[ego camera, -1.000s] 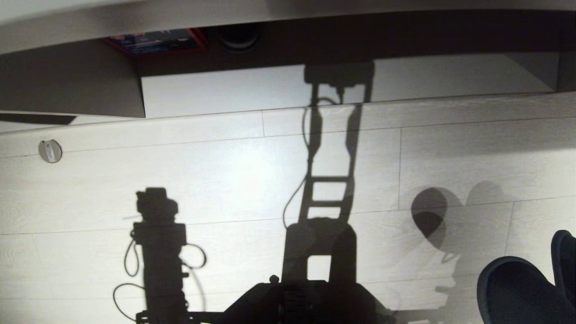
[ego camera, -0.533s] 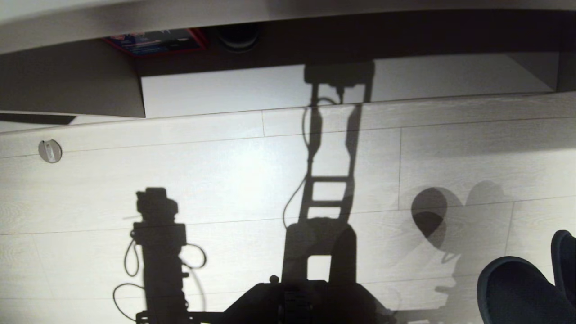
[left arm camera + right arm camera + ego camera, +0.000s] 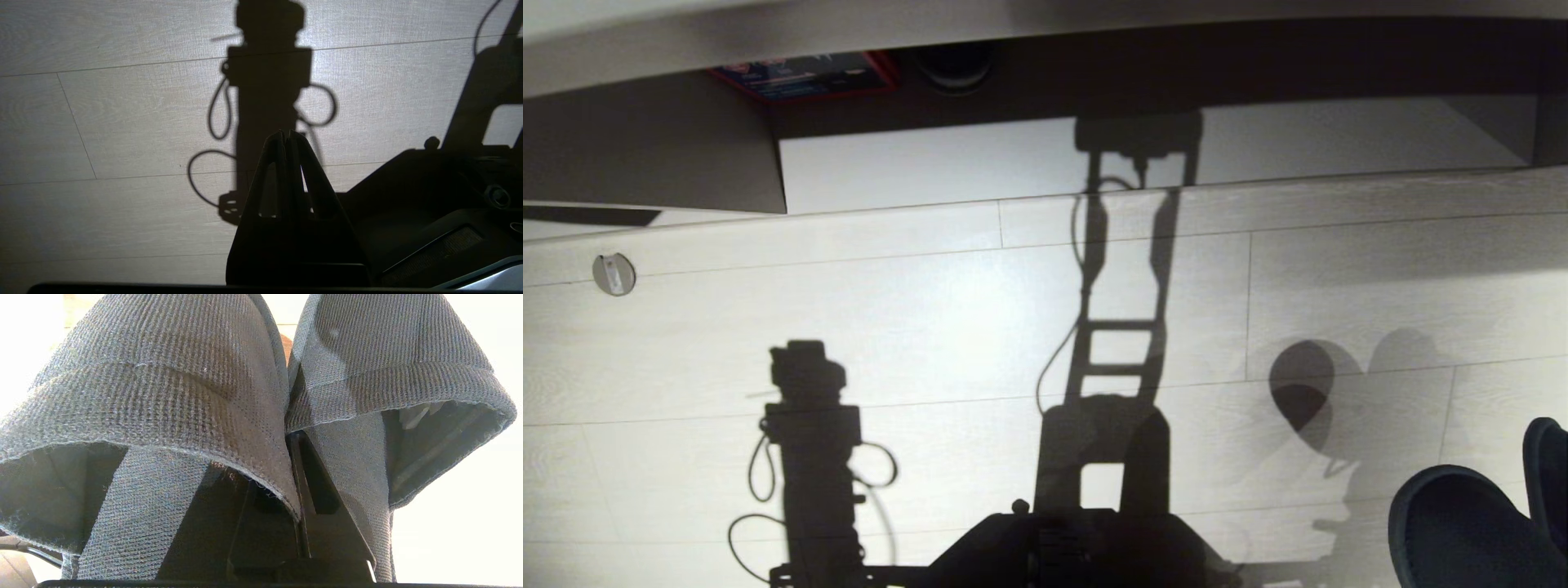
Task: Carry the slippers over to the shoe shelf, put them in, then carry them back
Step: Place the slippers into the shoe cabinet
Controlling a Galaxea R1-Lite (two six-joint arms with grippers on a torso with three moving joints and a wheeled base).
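Carrying looks like the step in hand: the right hand (image 3: 296,522) is pinched on the slippers (image 3: 261,400), holding the 2 side by side with their toes pointing away from the wrist, and they show at the head view's lower right corner above the wood-grain floor (image 3: 931,327). The left hand (image 3: 286,136) hangs empty over that floor, fingers pressed together. An open shelf unit stands just ahead, so the next move likely calls for driving until it appears.

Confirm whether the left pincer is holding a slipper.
No, in the left wrist view the left pincer is shut on nothing, with only bare floor beyond it.
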